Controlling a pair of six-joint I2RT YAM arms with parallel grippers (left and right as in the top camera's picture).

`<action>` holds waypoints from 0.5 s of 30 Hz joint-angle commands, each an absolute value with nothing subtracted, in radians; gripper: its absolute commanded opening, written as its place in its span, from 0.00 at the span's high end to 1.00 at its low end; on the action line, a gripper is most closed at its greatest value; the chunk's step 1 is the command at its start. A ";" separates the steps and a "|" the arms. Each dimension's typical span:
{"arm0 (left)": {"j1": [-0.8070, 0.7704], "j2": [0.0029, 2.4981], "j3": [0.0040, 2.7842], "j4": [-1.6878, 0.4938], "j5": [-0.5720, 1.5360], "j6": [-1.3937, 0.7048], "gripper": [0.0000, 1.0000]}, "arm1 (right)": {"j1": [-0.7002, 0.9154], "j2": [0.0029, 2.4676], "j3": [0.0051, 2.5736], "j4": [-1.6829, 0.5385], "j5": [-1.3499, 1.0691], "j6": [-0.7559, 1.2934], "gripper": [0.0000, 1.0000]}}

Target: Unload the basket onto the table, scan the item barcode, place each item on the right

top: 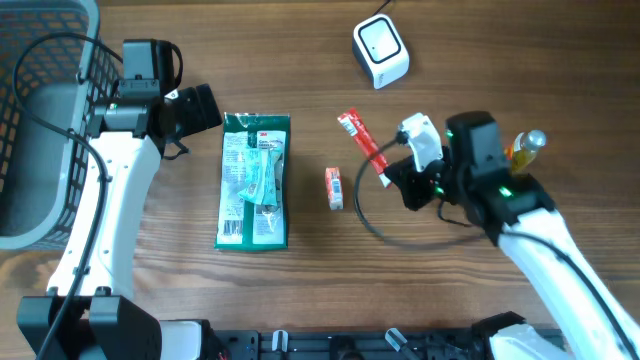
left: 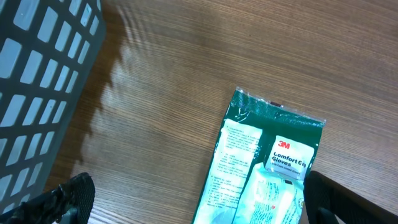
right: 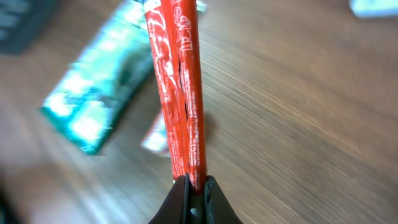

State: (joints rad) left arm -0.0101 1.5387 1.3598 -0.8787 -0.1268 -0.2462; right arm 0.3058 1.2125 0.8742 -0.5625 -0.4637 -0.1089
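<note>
Right jaws pinch red stick packet (right: 180, 93) by one end, 3 o'clock of tabletop centre; left jaws spread. Thin hold: it may swivel or slip before reaching scanner (top: 381, 52) at 12 o'clock. Barcode face unclear.

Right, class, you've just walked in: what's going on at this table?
The right claw is shut on one end of a long red plastic stick packet. The white cube-shaped barcode scanner sits farther back on the wooden table, apart from the packet. The left claw is open and empty beside a green plastic packet of gloves. A small orange and white packet lies mid-table, and a grey mesh basket stands at the left.
</note>
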 commanded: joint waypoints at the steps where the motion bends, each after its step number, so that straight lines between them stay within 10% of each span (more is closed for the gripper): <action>1: -0.004 1.541 1.365 -0.876 -0.132 -0.255 0.00 | 0.303 1.133 0.897 -0.624 -0.709 -0.200 0.96; 15: -0.004 1.541 1.365 -0.876 -0.132 -0.255 0.00 | 0.303 1.122 0.897 -0.901 -1.060 -0.398 0.96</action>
